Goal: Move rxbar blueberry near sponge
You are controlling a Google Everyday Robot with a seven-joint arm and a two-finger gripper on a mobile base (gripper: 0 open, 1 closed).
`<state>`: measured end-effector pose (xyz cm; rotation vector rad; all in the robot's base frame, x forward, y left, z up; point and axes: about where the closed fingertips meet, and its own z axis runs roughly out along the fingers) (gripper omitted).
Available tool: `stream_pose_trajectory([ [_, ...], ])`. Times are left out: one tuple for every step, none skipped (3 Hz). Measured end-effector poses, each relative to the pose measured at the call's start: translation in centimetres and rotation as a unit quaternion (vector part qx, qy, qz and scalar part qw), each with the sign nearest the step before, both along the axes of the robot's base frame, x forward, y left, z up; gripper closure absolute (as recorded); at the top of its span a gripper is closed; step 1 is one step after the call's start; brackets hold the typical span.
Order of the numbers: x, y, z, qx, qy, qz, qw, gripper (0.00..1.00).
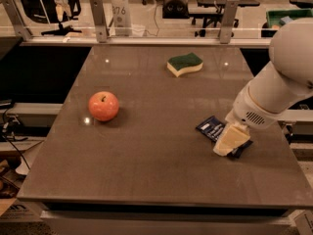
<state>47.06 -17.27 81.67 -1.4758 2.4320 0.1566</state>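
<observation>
The gripper point(229, 142), whose opening I cannot tell, overlaps the single rxbar blueberry point(211, 127) at the table's point(146, 180) three o'clock, with one sponge point(184, 63) at one o'clock and one apple point(103, 105) at nine.

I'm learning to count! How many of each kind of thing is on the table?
apple: 1
sponge: 1
rxbar blueberry: 1, partly under the gripper, near the right edge of the table
Total: 3

Pincer point(230, 141) over rxbar blueberry point(210, 127), sponge point(185, 63) behind
</observation>
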Motion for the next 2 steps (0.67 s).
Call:
stream_pose_trajectory([
  [-0.08, 0.13, -0.2, 0.002, 0.004, 0.003, 1.0, 0.71],
  [-0.08, 0.13, 0.05, 0.002, 0.004, 0.003, 1.0, 0.93],
])
